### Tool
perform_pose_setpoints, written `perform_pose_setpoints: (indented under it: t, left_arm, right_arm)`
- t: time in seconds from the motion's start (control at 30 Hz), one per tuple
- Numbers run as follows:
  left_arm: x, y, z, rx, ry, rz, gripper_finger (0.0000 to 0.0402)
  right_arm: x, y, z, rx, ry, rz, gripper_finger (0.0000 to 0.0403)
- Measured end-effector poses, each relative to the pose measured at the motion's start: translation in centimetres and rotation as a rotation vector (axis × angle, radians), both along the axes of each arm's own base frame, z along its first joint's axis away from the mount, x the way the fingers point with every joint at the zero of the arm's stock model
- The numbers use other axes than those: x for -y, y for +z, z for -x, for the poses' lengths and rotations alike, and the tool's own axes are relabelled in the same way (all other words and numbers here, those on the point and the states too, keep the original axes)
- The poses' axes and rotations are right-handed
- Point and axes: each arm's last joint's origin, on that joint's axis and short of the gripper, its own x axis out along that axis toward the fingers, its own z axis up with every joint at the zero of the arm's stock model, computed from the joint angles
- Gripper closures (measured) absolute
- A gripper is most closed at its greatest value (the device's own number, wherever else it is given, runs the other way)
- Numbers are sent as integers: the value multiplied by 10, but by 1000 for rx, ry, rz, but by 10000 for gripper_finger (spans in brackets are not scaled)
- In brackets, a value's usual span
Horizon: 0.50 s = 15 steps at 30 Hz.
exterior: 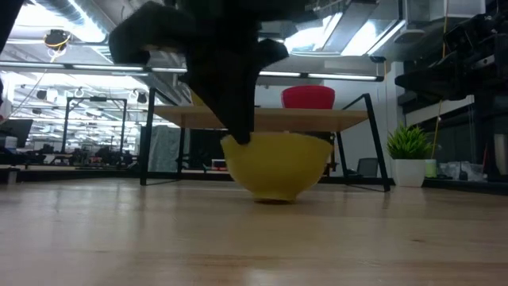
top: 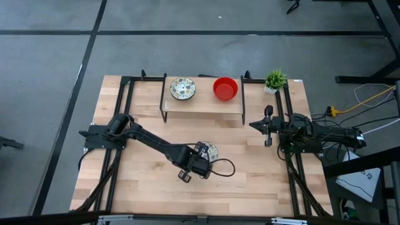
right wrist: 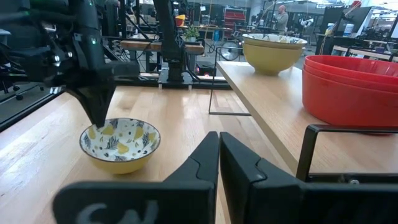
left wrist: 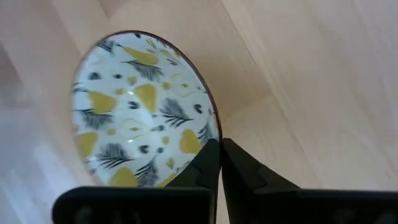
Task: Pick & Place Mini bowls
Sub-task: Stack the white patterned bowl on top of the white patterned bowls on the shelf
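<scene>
- One patterned bowl (top: 209,150) sits on the wooden table (top: 144,187), its rim pinched by the left gripper (top: 201,154).
- Shelf (top: 203,104): a patterned stack (top: 182,89), a red stack (top: 225,88).
- Right gripper (top: 268,127) closed, empty, beside the shelf.
- One potted plant (top: 275,80); open workshop behind.

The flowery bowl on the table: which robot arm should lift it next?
Left. Its gripper is right at the patterned bowl's rim, while the right gripper waits far off beside the shelf, fingers shut.

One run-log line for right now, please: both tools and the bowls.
left tool: shut on rim of patterned bowl, mid-table | right tool: shut, idle by shelf | shelf: patterned bowls, red bowls
</scene>
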Motion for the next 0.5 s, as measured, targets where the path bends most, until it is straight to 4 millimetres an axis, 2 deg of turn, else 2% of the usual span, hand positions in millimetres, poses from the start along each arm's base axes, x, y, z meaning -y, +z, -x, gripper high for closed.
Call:
perform_pose_setpoints:
  t: [0.5]
  left_arm:
    - [9,30,13,48,18,-129,399]
  right_arm:
    - [0,0,0,0,0,0,386]
